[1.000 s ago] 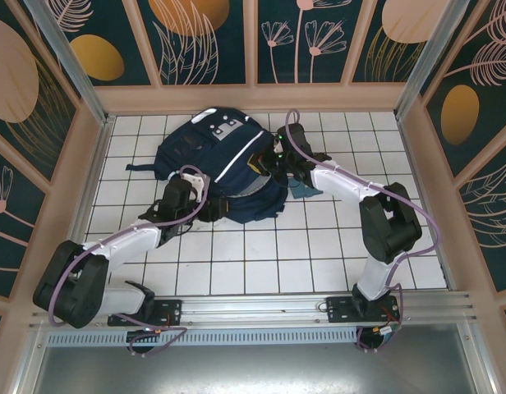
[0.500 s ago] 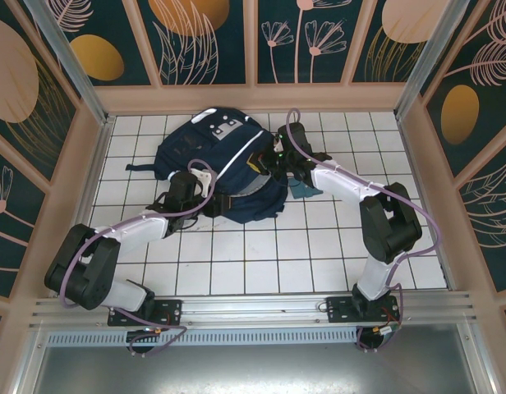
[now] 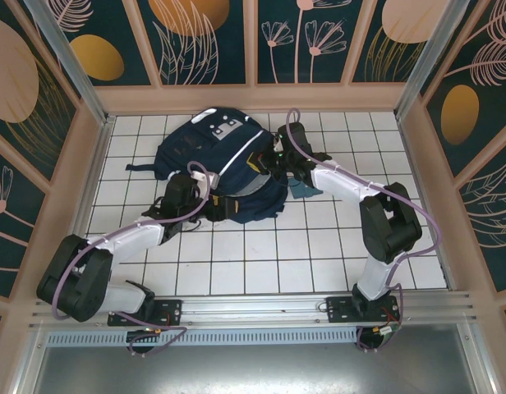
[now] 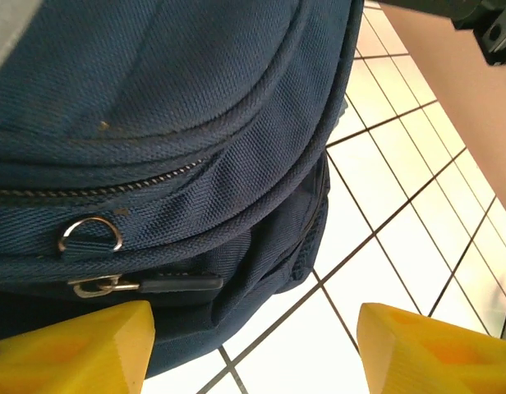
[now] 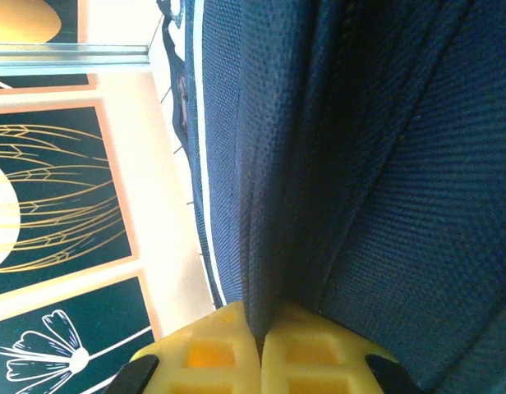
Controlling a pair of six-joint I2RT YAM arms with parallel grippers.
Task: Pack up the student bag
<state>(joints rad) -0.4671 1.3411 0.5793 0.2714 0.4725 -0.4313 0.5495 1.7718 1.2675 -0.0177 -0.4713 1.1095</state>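
White tiles cover the bench (image 3: 261, 263), bare between the arm bases and the student bag (image 3: 195, 152). The bag lies flat in the far half, left of centre, with its grey-white patches toward the back wall (image 3: 253, 97).

The left tool (image 3: 210, 207) sits low at the bag's near edge. In the left wrist view its yellow fingers (image 4: 72, 349) are spread wide, with tile showing between them. The bag's lower corner is just ahead, close against one finger. A metal ring (image 4: 90, 234) and a zip pull (image 4: 146, 285) hang on the bag's seam right in front of that tool.

Farther back, the right tool (image 3: 268, 160) is at the bag's right side. Its yellow fingers (image 5: 224, 349) are pressed together on a fold of the navy fabric.

A small teal scrap (image 3: 306, 193) peeks out from under the right arm, beside the bag; what it is cannot be told.
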